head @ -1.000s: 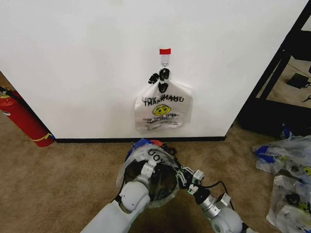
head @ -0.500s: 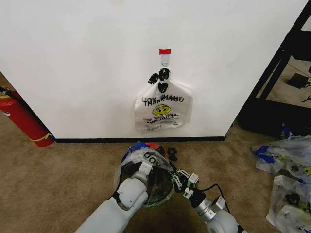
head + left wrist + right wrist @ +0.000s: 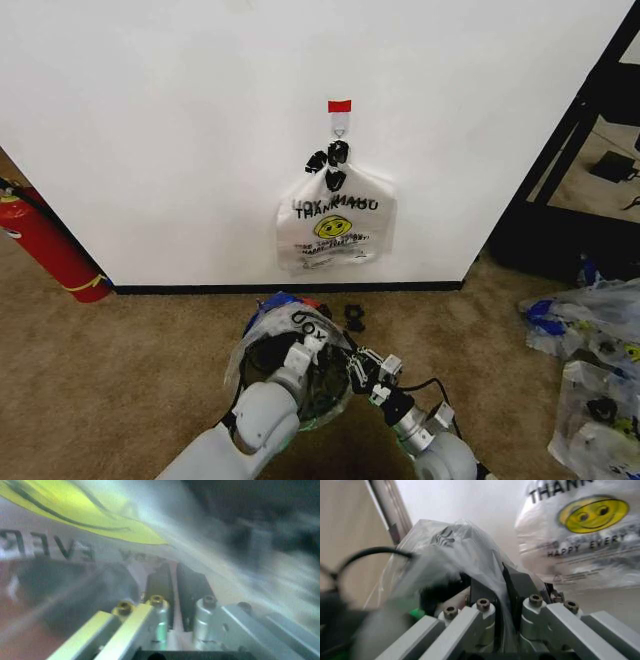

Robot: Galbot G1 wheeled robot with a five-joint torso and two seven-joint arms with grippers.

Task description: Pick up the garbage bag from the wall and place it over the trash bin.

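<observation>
Thin garbage bag [image 3: 285, 345] drapes the trash bin [image 3: 318, 303], mouth downward.

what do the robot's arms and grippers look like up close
Both arms have smooth, rounded white-grey shells. The right arm narrows to a ringed metal wrist with small white blocks and a thin black cable looping beside it. Each gripper, left gripper and right gripper, has two flat black fingers on silver metal linkage bars joined by brass-coloured bolts. No markings are legible.
</observation>
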